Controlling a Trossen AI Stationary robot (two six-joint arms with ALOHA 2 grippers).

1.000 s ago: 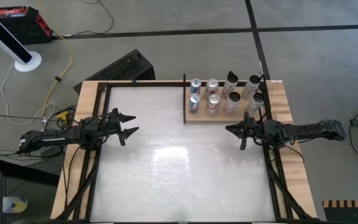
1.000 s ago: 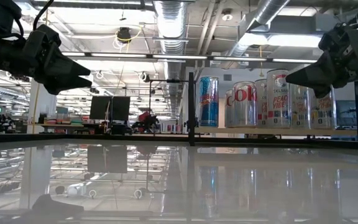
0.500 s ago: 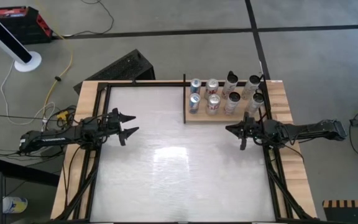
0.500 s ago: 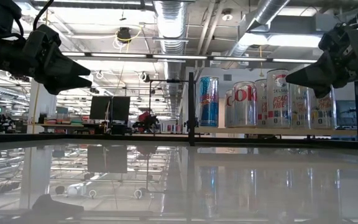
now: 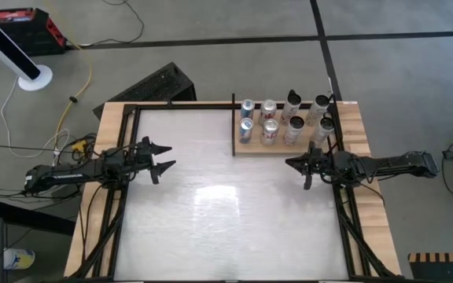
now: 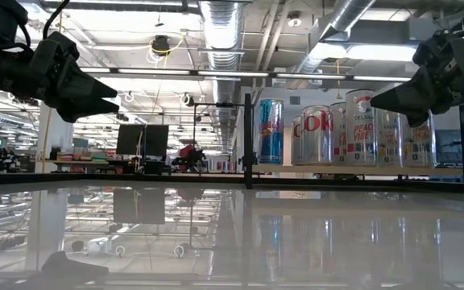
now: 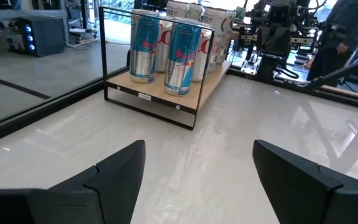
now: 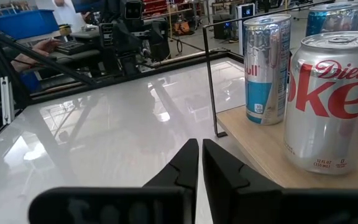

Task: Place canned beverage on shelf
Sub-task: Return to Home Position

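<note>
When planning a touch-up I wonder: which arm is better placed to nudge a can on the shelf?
Right, probably. The right gripper, shut, hangs just in front of the shelf, its cans close by. The left gripper, open, sits far across the table.

One shelf (image 5: 280,148); two blue cans (image 5: 246,130), two Coke cans (image 5: 270,132), four white cans (image 5: 294,130); one left hand (image 5: 163,156), one right hand (image 5: 296,167).
</note>
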